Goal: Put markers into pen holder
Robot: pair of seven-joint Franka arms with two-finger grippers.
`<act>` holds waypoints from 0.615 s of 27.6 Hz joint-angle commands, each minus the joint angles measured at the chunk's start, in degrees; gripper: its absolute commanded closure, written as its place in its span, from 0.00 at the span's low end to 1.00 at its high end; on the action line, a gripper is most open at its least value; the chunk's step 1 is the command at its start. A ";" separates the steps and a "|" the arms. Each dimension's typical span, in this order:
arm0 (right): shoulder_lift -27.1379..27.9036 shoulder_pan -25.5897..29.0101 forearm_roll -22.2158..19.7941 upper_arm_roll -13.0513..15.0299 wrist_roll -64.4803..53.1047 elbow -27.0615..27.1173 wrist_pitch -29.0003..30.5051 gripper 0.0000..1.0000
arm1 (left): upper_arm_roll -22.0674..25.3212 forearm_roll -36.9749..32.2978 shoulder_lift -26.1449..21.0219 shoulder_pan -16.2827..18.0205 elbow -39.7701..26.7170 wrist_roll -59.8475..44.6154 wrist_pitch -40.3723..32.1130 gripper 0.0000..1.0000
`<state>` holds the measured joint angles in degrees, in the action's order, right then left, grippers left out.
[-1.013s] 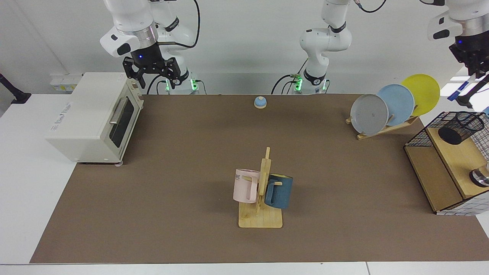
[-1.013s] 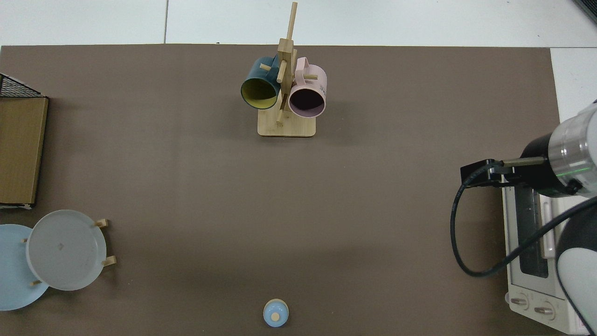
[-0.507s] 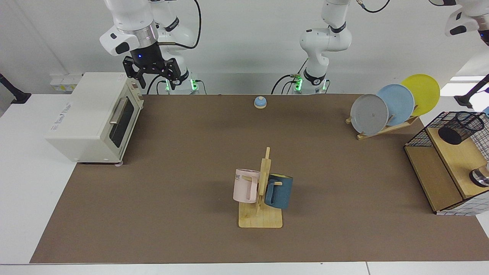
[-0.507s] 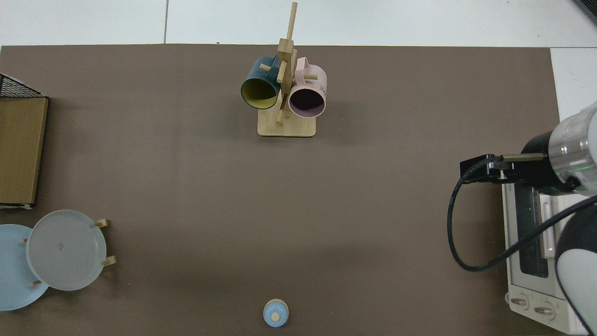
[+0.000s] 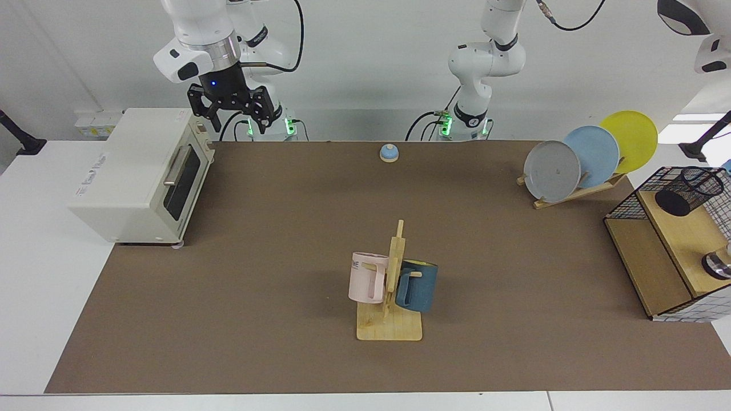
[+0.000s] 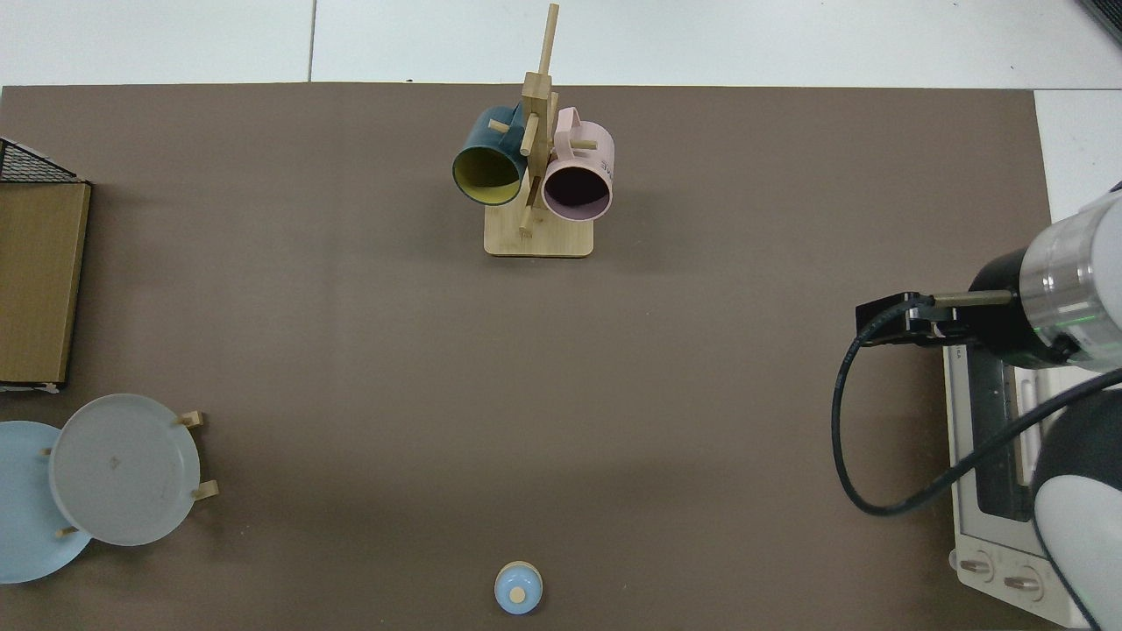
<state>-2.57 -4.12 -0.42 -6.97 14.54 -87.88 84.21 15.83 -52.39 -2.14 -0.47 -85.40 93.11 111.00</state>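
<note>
**A:** Where was the marker?

**B:** Not to be seen in either view. The mouth of the pen holder [image 5: 688,191] showed nothing sticking out, though its mesh wall was too dark to rule out something lower down. I'd judge the drop not yet done.

**A:** And the holder itself?

**B:** At about three o'clock on the table in the facing view. It sat on the top wooden shelf [image 5: 682,240] inside the black wire grid frame [image 5: 622,208], mouth up and clear overhead, so a marker could go in from straight above.

**A:** Which arm served it?

**B:** The left arm [image 5: 682,14], I'd say, since its base stood on that side. Only white links showed at one o'clock, running off the picture. The left gripper was out of view, so I couldn't tell its jaws or what it held.

**A:** Its neighbours?

**B:** The plate rack [image 5: 577,191] at two o'clock, near the frame, which is something to clear on the way down.

**A:** Farther out?

**B:** The mug tree [image 5: 394,274] at six o'clock and the blue bell [image 5: 389,152] at twelve. The right gripper [image 5: 233,117] hung at ten o'clock above the toaster oven [image 5: 131,171], jaws spread and empty. That arm waited, well apart from the holder.
</note>
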 commanded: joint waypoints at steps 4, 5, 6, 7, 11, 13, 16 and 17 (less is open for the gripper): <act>0.10 0.16 0.50 -0.42 1.01 0.26 0.78 0.00 | 0.00 -3.51 -1.73 3.01 -2.22 0.41 3.86 1.00; 0.10 0.08 1.12 -0.42 1.01 0.26 0.78 0.00 | 0.00 -3.51 -2.08 3.54 -2.66 0.23 4.65 1.00; 0.10 0.08 1.65 -0.42 1.01 0.26 0.78 0.00 | 0.00 -3.43 -2.17 4.07 -3.28 0.14 5.53 1.00; 0.10 0.08 2.00 -0.42 1.01 0.26 0.78 0.00 | 0.00 -3.34 -2.17 4.68 -3.80 0.14 6.67 1.00; 0.10 0.08 2.35 -0.33 1.10 0.26 0.78 0.00 | -0.09 -3.34 -2.26 5.65 -5.48 -0.29 8.26 1.00; 0.10 0.16 2.35 -0.33 1.10 0.26 0.78 0.00 | -0.09 -3.34 -2.61 5.39 -5.65 -0.47 8.00 1.00; 0.10 0.16 2.35 -0.42 0.92 0.25 0.78 0.00 | -0.09 -3.16 -4.10 5.56 -5.92 -0.56 7.56 1.00; 0.10 0.08 2.35 -0.33 1.01 0.26 0.78 0.00 | -0.09 -3.07 -4.45 5.65 -6.18 -0.56 7.56 1.00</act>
<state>-2.56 -4.18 0.90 -7.18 14.55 -87.88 84.24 16.05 -54.58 -5.48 4.83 -90.24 93.27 117.77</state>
